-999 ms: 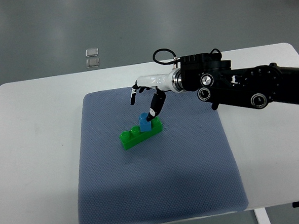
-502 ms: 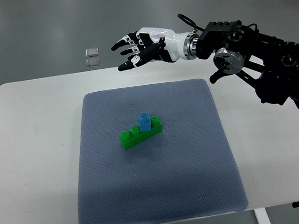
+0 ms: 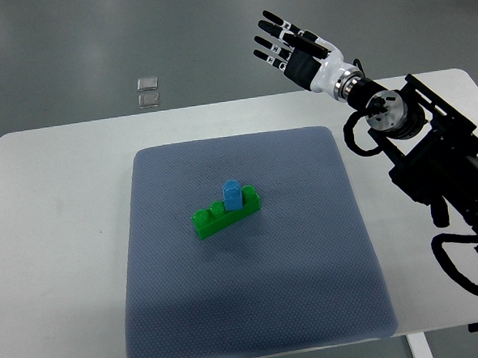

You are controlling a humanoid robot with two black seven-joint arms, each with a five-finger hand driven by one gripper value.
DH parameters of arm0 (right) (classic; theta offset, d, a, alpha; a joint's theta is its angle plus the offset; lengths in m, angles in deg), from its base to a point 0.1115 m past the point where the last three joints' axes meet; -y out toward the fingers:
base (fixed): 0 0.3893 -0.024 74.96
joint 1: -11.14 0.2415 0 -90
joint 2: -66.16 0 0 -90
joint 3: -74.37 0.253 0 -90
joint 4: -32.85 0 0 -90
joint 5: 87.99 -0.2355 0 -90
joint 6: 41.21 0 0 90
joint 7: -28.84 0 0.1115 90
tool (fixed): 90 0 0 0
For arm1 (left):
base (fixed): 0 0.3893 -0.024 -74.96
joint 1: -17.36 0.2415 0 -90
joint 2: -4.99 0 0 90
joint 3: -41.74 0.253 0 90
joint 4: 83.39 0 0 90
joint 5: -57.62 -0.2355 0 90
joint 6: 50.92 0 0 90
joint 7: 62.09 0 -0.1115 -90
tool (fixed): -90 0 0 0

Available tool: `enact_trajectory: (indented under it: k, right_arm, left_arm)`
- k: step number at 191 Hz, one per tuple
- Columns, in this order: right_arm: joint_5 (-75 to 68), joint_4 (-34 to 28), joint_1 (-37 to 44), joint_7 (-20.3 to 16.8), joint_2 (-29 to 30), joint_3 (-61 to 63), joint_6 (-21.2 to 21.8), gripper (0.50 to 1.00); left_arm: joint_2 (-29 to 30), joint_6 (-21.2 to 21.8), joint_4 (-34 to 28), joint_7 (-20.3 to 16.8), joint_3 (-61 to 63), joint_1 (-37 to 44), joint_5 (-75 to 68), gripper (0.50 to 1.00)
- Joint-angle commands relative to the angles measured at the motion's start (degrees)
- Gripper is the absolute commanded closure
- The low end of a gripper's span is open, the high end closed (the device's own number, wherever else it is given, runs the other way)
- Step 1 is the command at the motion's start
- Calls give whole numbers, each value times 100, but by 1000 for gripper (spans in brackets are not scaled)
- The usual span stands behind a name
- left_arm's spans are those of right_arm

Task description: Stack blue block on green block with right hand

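Observation:
A small blue block stands upright on top of the long green block, near its right end, in the middle of the grey-blue mat. My right hand is raised well above and behind the table at the upper right, far from both blocks. Its fingers are spread flat and hold nothing. Its black arm runs down along the right side of the picture. The left arm does not show.
The mat lies on a white table whose bare margins show at left and right. Two small clear squares lie on the grey floor beyond the table's back edge.
My right hand let go of the blue block on the green block, rose and swung back to the right, ending high beyond the table's back edge. The blocks stayed still.

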Motion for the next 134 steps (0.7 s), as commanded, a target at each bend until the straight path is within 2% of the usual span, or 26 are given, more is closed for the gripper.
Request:
enact_trajectory:
  k: [1, 22, 73, 134]
  right_arm:
    - [-275, 201, -175, 225, 22, 170, 9, 587]
    - [-494, 289, -325, 401, 22, 179, 26, 587]
    - [-503, 429, -448, 410, 22, 135, 369, 587]
    - [-486, 517, -588, 410, 22, 83, 395, 587]
  left_arm:
    - [0, 0, 9, 12, -9, 0, 0, 500]
    - [0, 0, 9, 12, 0, 0, 0, 500]
    - [0, 0, 9, 21, 0, 0, 0, 500]
    - [0, 0, 9, 21, 0, 0, 0, 500]
